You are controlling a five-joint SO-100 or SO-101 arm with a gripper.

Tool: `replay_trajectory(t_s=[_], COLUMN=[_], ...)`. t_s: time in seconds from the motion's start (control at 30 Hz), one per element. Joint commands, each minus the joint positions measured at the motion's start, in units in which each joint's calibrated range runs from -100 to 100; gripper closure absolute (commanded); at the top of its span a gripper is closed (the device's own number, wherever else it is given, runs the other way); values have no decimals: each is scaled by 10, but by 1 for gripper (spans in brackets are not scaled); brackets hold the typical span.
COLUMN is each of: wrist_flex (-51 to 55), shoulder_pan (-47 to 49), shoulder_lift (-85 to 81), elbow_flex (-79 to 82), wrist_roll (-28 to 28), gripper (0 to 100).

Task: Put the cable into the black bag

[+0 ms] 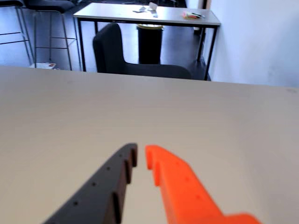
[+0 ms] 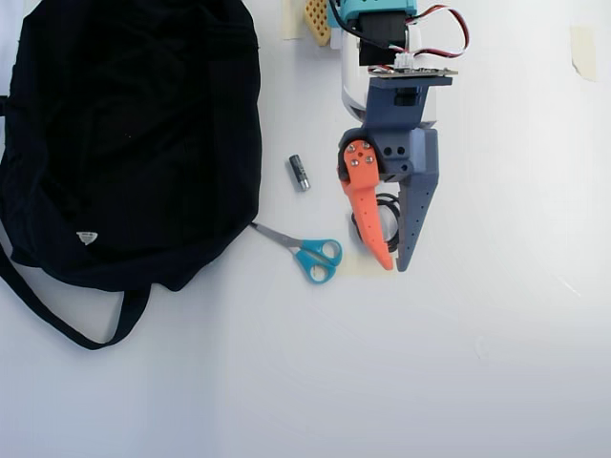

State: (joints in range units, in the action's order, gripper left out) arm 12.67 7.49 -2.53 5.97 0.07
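Note:
The black bag [image 2: 124, 143] lies open and slumped at the left of the white table in the overhead view. The black coiled cable [image 2: 388, 205] lies on the table right of the bag, mostly hidden under my gripper [image 2: 392, 266]. The gripper hangs above the cable with its orange and dark fingers pointing at the near edge. Its jaws are almost together and hold nothing. In the wrist view the gripper [image 1: 141, 154] shows only bare tabletop between and beyond the tips. The cable and the bag are out of that view.
Blue-handled scissors [image 2: 310, 253] lie between the bag and the gripper. A small grey cylinder [image 2: 299, 173] lies above them. A tape piece [image 2: 580, 48] sticks at the top right. In the wrist view a dark chair [image 1: 121, 58] and a desk [image 1: 145, 14] stand beyond the table's far edge.

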Motion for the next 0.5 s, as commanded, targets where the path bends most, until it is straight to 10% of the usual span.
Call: replay_trajectory(t_s=[0.0, 0.47], wrist_flex=[4, 7], shoulder_pan=[2, -7], shoulder_lift=[-5, -7], elbow_flex=[-32, -21], wrist_roll=[-3, -4], gripper=[98, 98])
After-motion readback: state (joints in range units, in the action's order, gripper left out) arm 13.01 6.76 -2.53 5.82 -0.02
